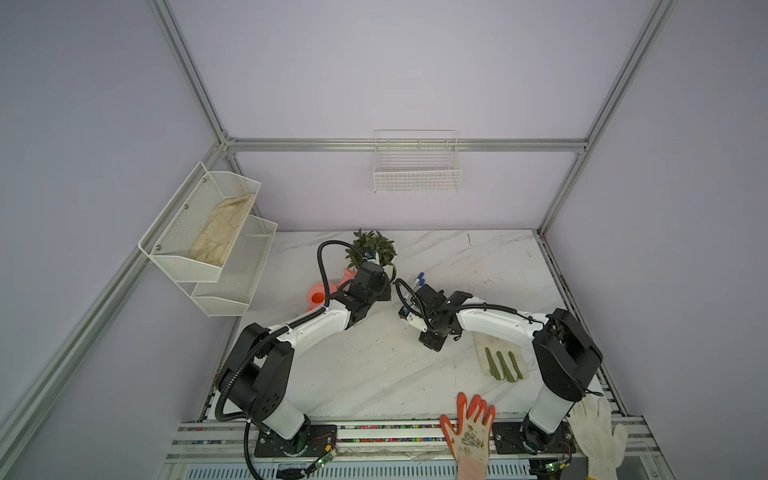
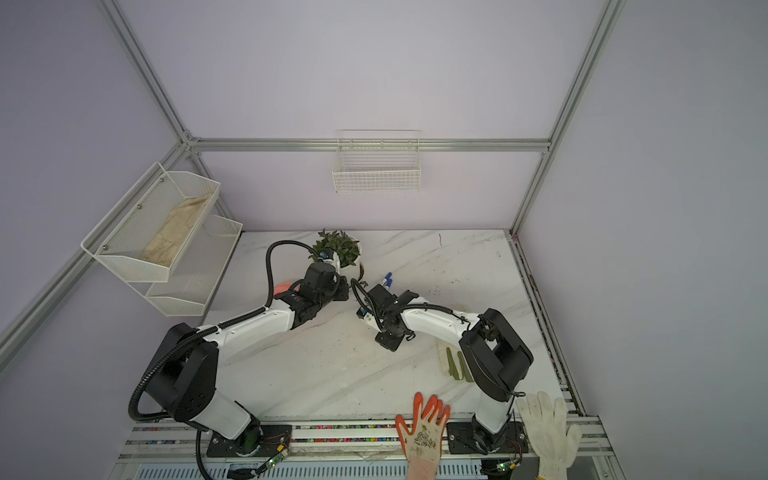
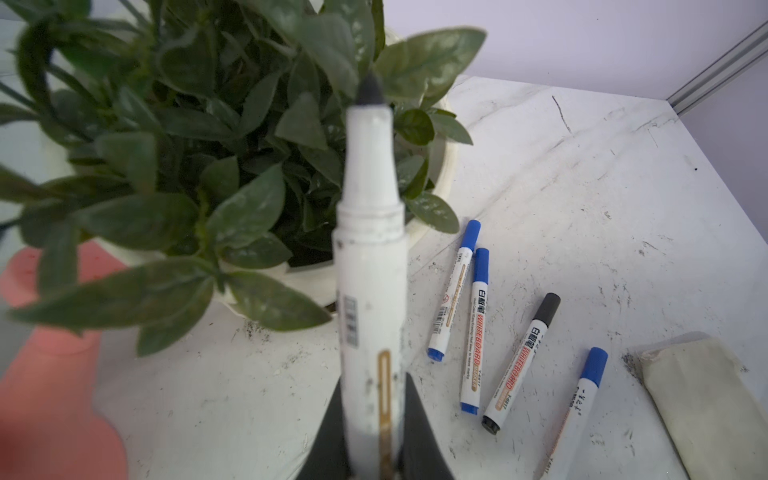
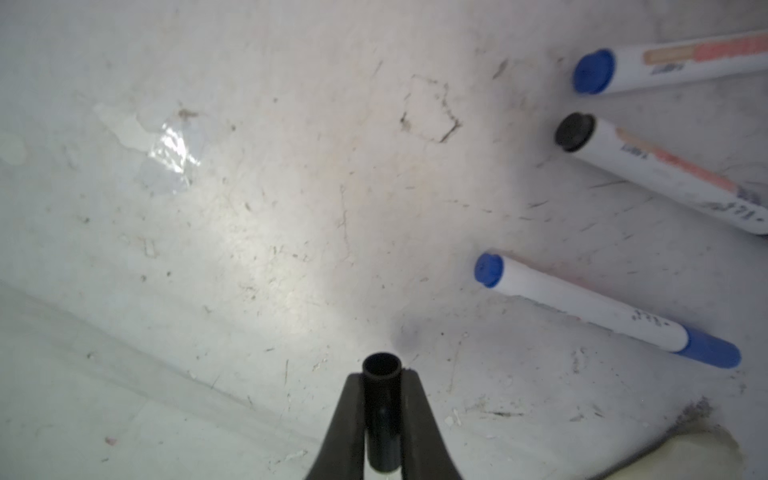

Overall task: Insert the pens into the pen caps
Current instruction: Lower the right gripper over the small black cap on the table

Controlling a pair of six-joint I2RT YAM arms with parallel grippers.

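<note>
Marble table [image 3: 582, 187] beneath: left tool [image 3: 374, 386] clamps uncapped pen [image 3: 370, 266], tip pointing outward; right tool [image 4: 383, 376] clamps black cap [image 4: 382, 419], mouth outward.

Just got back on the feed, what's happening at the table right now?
The left gripper is shut on an uncapped pen, its black tip pointing toward the potted plant. The right gripper is shut on a black cap, open end facing out of the grip. The two aren't joined yet. Four capped pens lie on the table nearby.

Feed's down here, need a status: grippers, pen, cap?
Left gripper shut on pen, uncapped. Right gripper shut on black cap. Not mated yet. Plant right by pen tip.
</note>
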